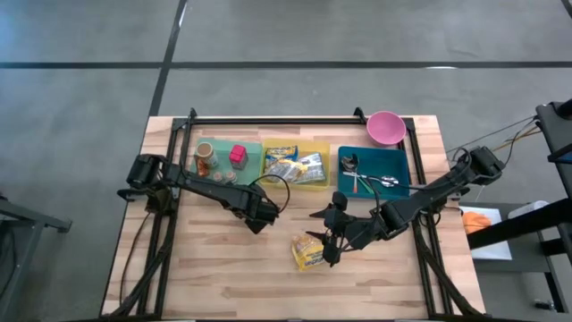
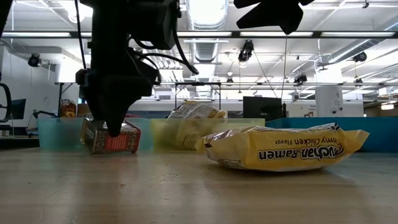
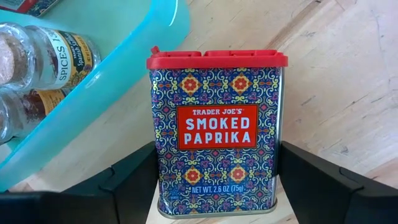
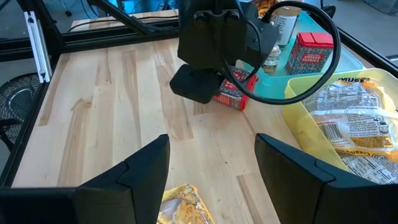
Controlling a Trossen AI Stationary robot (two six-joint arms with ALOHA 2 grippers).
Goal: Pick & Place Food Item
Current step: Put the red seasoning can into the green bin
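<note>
Wooden worktop [image 1: 223, 268]: left claw [image 1: 259, 217] grips paprika tin [image 3: 216, 130] beside teal bin [image 1: 250, 152] of spice jars [image 3: 37, 62]; right claw [image 4: 208, 168] empty, parted above ramen packet [image 1: 308, 252].

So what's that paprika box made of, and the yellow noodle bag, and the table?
The smoked paprika box looks like a printed metal tin with a red, probably plastic lid: its bottom edge shows a rolled silvery rim. The ramen bag looks like thin glossy plastic film, since it crinkles and shines. The table looks like pale wood planks, with visible grain and seams.
</note>
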